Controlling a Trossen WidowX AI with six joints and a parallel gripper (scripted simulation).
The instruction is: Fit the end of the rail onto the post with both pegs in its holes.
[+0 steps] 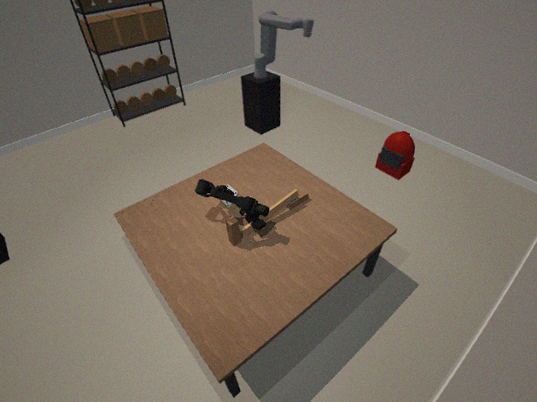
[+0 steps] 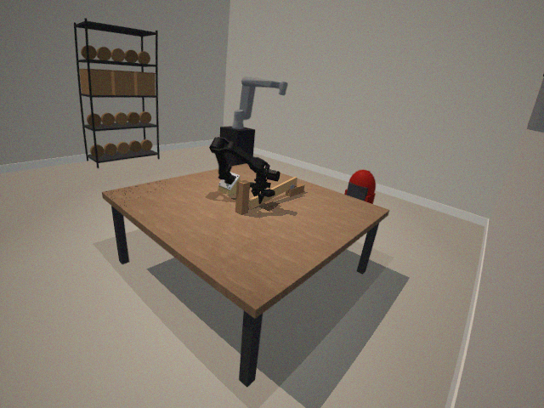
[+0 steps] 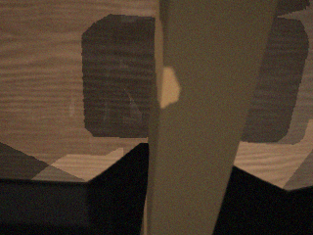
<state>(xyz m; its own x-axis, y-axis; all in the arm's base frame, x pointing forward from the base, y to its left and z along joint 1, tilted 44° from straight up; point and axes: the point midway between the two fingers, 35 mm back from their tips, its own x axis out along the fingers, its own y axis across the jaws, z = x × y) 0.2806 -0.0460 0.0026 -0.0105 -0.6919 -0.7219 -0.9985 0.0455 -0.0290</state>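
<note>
The long pale rail (image 1: 285, 199) (image 2: 287, 184) (image 3: 210, 98) slopes down from its far end at the low footboard block (image 1: 303, 201) (image 2: 297, 190) to its near end close to the wooden post (image 1: 235, 234) (image 2: 241, 197). The post stands upright. My gripper (image 1: 256, 223) (image 2: 263, 197) (image 3: 165, 152) is shut on the rail near its near end, just behind the post, with a black finger on each side in the wrist view. The pegs, the holes and any gap at the post are too small or hidden to tell. The bracket's hold is unclear too.
The wooden table (image 1: 245, 289) (image 2: 241, 246) carries everything. The arm's white base plate (image 1: 231, 190) (image 2: 229, 181) is at the left, behind the post. The black arm reaches over from there. Shadows of the arm fall on the table around the rail.
</note>
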